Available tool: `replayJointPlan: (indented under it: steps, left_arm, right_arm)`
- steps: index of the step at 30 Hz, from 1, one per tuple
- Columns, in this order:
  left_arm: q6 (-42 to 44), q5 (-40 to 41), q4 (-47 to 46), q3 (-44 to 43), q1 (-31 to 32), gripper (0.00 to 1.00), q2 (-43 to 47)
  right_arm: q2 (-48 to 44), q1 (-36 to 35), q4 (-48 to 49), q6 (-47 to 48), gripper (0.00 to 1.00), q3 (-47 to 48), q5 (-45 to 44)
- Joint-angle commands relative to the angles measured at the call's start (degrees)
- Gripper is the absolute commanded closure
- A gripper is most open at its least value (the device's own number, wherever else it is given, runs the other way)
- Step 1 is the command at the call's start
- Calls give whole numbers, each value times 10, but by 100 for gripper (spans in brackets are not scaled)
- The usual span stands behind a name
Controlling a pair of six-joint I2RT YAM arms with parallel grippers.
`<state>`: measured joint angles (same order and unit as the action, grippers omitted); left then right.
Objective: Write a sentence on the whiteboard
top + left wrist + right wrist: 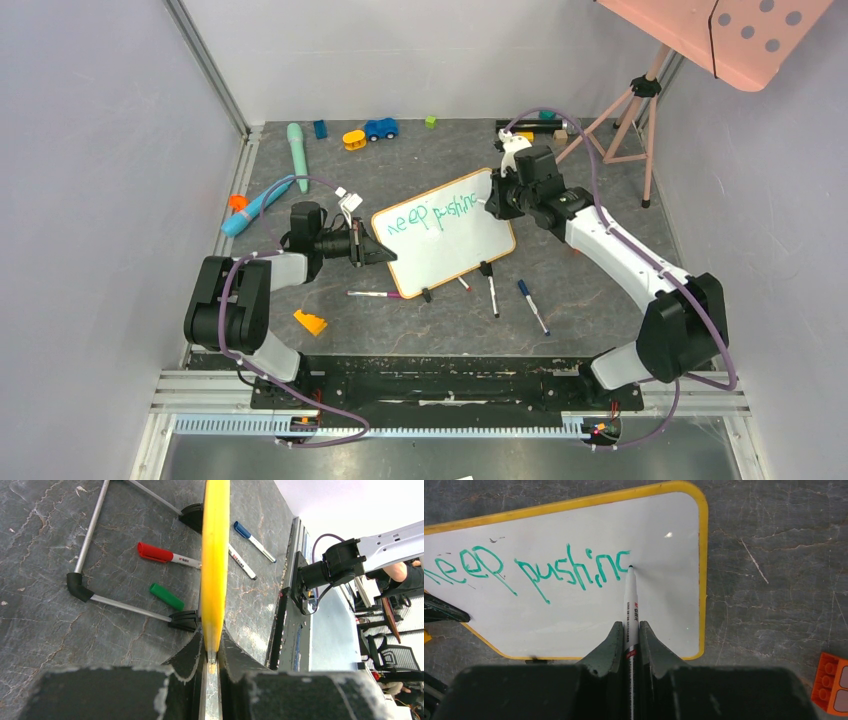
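Note:
The whiteboard (460, 252), white with an orange-yellow frame, stands tilted in the middle of the table. The sentence (432, 212) is in green marker and reads "keep pushinc" on one line (549, 570). My left gripper (385, 250) is shut on the board's left edge. The left wrist view shows the yellow frame (215, 555) edge-on, pinched by that gripper (212, 635). My right gripper (497, 200) is at the board's right end, shut on a white marker (630, 600). The marker's tip touches the board just after the last green letter, ahead of the right gripper (629, 627).
Loose markers lie in front of the board: a pink-red one (375, 294), a black one (492, 296) and a blue one (532, 306). An orange block (310, 322) lies near left. A blue car (380, 128) and a teal stick (297, 155) sit at the back, a tripod (625, 120) at back right.

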<state>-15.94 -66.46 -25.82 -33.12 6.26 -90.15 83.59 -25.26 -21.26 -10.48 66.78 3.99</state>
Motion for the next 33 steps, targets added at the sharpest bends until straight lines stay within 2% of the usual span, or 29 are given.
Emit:
replayJointPlan:
  steps: [1, 9, 21, 33]
  left_arm:
    - [18, -18, 16, -9, 6, 98, 12]
    - [19, -17, 17, -9, 7, 98, 12]
    - [20, -16, 17, -9, 8, 98, 11]
    - [20, -15, 18, -11, 8, 98, 10]
  right_arm:
    - [13, 3, 10, 3, 100, 45, -15]
    - [20, 3, 8, 4, 100, 53, -6]
    - [-22, 4, 18, 1, 100, -33, -4]
    - [-45, 3, 61, -22, 100, -76, 44]
